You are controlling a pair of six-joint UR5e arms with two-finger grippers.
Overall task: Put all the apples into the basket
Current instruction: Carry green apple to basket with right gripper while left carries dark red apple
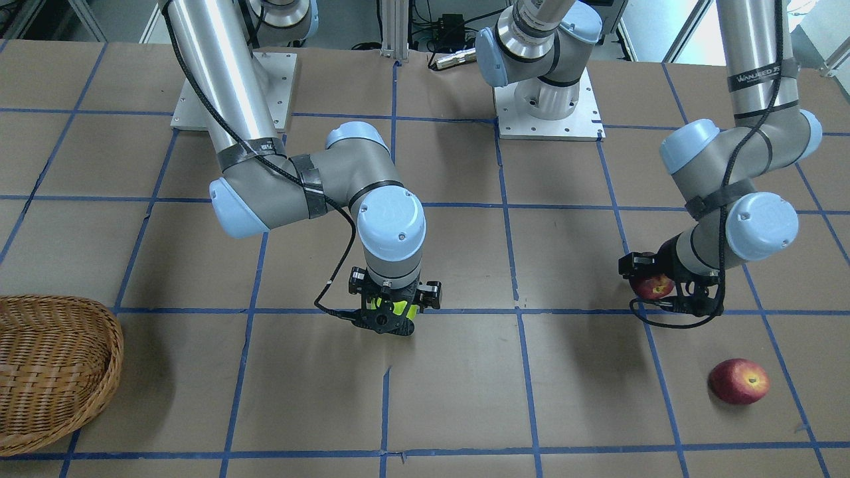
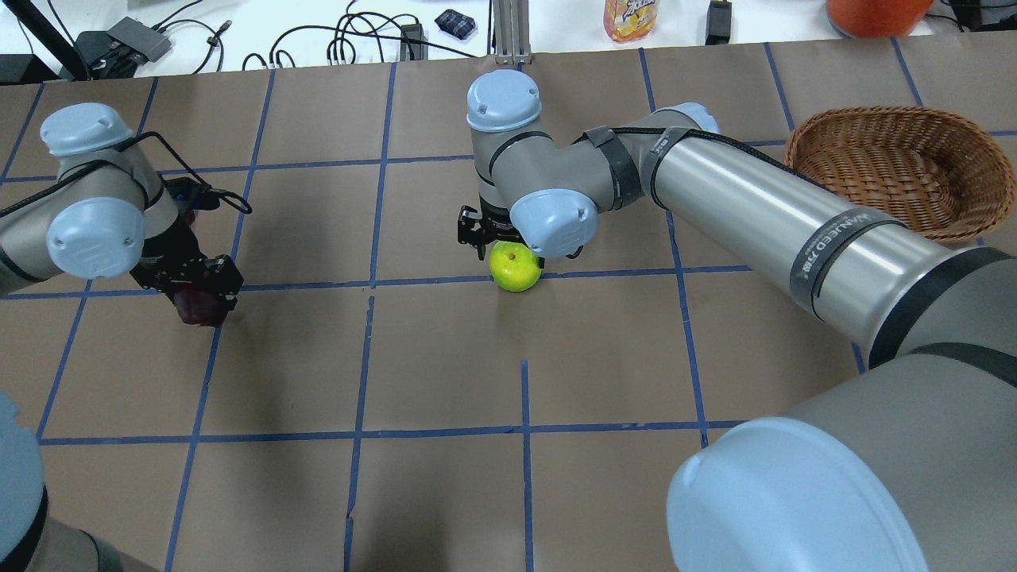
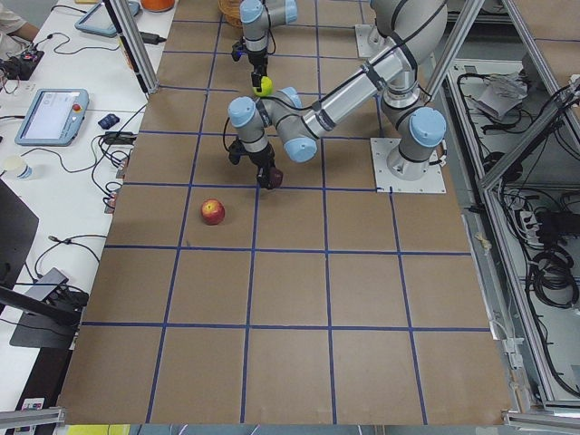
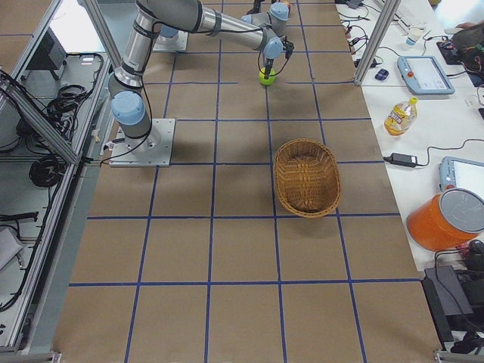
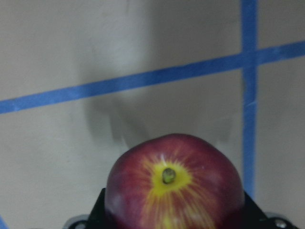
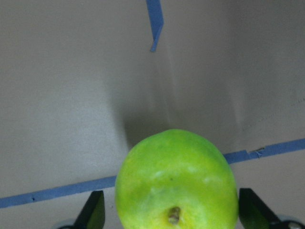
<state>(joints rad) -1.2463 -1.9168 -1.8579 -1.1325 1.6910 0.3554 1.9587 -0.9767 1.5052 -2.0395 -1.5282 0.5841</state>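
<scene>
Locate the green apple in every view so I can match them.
Front-facing: green apple low centre, between the fingers of the right gripper.
Overhead: centre.
Exterior left: top, far arm.
Exterior right: top centre.
Left wrist: not in it.
Right wrist: bottom centre.
Shared landmark: the basket in the exterior views.

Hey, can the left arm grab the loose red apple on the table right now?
Probably not yet: the left gripper is shut on a yellow-stemmed apple. The loose red apple lies nearby with bare table around it, so only the full gripper stands in the way.

Basket [image 1: 60, 358] is rough woven wicker; green apple [image 6: 176, 181] glossy; tabletop [image 2: 445, 357] matt paper.
</scene>
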